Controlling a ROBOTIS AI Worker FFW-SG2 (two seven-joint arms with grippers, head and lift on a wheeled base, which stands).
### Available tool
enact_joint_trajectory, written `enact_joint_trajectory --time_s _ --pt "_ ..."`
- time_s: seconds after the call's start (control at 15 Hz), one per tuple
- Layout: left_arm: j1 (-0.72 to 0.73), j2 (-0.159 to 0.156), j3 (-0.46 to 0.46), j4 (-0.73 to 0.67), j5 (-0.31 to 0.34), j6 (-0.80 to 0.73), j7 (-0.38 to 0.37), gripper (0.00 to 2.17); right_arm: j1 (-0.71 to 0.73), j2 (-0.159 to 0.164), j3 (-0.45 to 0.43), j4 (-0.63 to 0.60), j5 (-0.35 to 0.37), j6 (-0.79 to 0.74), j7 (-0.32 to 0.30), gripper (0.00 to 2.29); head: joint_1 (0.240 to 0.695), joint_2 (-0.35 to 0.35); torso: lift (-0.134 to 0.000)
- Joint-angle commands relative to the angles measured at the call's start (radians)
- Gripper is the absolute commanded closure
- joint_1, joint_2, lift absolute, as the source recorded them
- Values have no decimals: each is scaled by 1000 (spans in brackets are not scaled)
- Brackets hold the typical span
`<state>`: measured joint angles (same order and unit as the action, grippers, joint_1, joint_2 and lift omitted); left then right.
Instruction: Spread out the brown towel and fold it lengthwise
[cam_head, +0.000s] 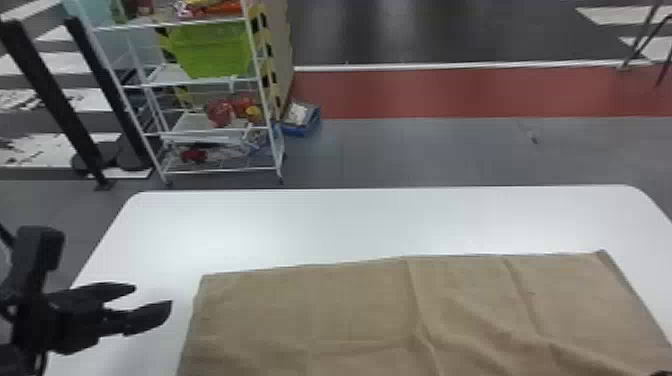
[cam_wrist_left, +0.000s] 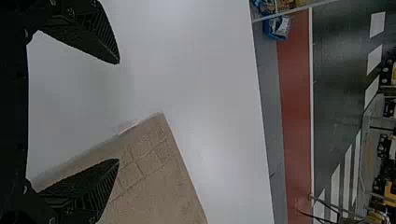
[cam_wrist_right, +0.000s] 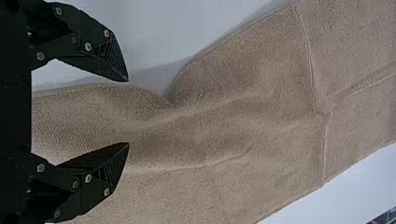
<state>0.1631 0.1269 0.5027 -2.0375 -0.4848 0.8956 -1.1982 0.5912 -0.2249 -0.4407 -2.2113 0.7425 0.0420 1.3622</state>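
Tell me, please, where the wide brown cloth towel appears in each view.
Head view: towel, lower centre to right.
Left wrist view: towel corner, partly behind one finger of the open left gripper.
Right wrist view: creased towel, beyond the partly open right gripper.
Shared landmark: white tabletop.

Counted in all: one brown towel (cam_head: 300, 310), one white table (cam_head: 300, 220), two black grippers (cam_head: 153, 295), one white rack (cam_head: 172, 84), one green bin (cam_head: 212, 50), two black posts (cam_head: 52, 100).
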Motion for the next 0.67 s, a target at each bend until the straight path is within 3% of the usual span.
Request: enact_joint_trajectory --time_s 0.0,0.27,0.6 --pt "4 0 0 10 5 -10 0 151 -1 -2 30 16 34 3 5 475 695 100 -122" --pt "10 0 17 22 14 -43 0 151 -10 -10 51 33 57 19 5 593 695 111 -122" --pt "10 2 27 28 14 -53 0 151 -17 -21 47 44 43 19 5 1335 695 123 -122"
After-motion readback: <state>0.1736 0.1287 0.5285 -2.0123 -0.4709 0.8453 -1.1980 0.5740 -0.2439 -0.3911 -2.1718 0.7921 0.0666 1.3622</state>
